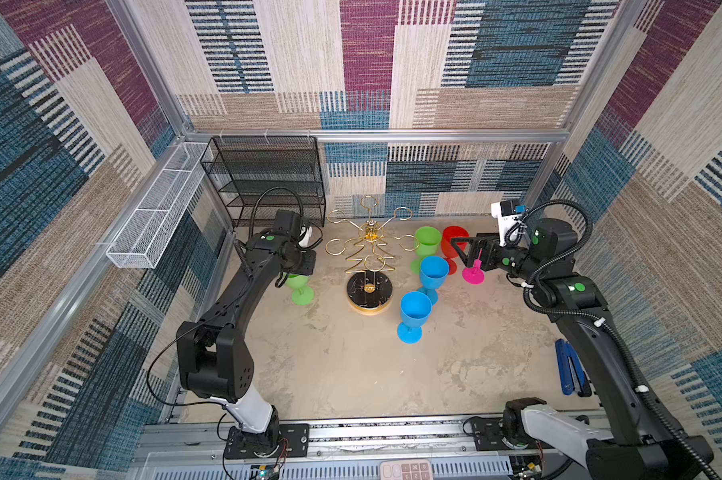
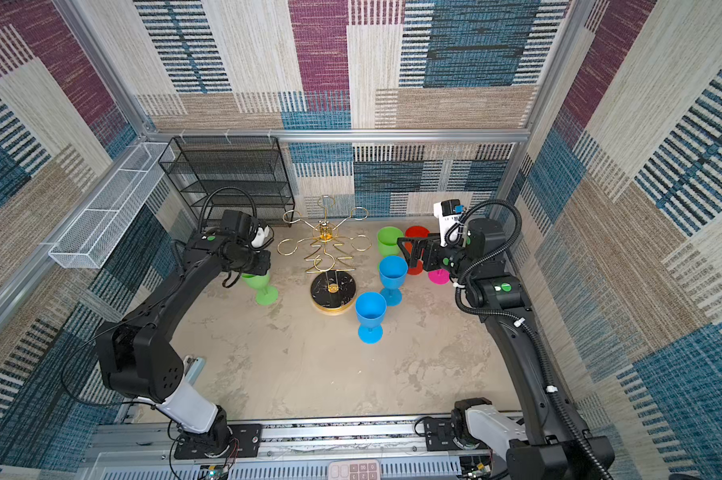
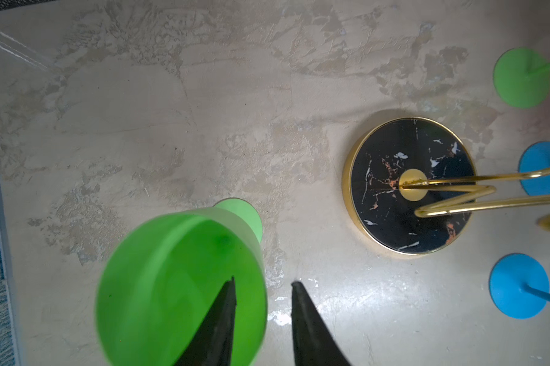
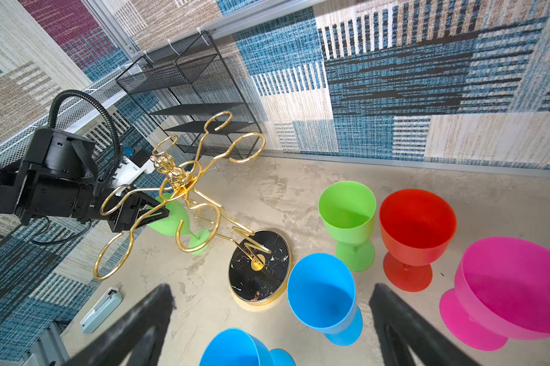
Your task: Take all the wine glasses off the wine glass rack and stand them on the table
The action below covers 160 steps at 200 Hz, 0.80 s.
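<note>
**Green glass off the rack, left hand parted at its rim**

Nearest, the beige mottled bench [image 1: 351, 374] is bare, and a blue tool [image 1: 569, 365] lies at its right edge. Further in, a blue glass [image 1: 413, 311] stands just beside the wine glass rack [image 1: 369, 291], whose six gold rings are all empty. Left of the rack, the green wine glass [image 3: 159, 279] seems to stand on its own foot on the bench. The left hand [image 3: 263, 282] is above it and narrowly parted, with one finger inside the bowl and one outside. Neither finger touches the rim, so I judge the glass is free and the task nearly done. On the other side, the right hand [image 4: 272, 289] is wide and holds nothing. It is probably kept out of the way near the pink glass [image 4: 514, 285], the red glass [image 4: 418, 228] and a second green glass [image 4: 346, 215]. Behind, a black mesh shelf [image 1: 268, 183] stands against walls covered in patterned carpet.
</note>
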Each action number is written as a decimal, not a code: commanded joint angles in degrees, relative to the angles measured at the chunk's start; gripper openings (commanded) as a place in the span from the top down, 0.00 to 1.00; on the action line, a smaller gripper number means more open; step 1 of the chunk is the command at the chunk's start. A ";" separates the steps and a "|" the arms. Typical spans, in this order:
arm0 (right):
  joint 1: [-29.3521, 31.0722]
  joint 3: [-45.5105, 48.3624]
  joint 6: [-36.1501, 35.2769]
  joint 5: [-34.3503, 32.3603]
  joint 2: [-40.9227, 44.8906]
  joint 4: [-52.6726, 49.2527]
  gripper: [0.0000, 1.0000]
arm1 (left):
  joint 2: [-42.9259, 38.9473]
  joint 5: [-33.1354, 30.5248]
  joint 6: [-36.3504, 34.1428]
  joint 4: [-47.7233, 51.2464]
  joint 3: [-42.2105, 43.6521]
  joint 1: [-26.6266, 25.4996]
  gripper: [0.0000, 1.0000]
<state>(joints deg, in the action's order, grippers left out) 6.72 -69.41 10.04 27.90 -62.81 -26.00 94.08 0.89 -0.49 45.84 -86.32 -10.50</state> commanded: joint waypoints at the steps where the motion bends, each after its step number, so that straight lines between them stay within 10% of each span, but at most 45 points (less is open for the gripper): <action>1: 0.02 -0.64 -0.73 -0.92 -0.08 1.30 0.01 | -1.21 1.12 0.89 -2.28 0.59 0.13 0.61; 75: 0.06 5.11 -2.36 -7.93 2.85 8.13 0.01 | -19.64 -2.52 3.33 -21.41 15.83 0.99 0.02; 160: -0.02 34.33 -7.44 -24.77 10.44 37.73 0.01 | -47.45 -6.49 3.32 -63.66 55.61 0.92 0.01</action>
<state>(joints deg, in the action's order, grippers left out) 6.68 -41.08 4.62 10.13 -53.52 -2.87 50.61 -3.90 2.15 0.91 -38.92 -9.52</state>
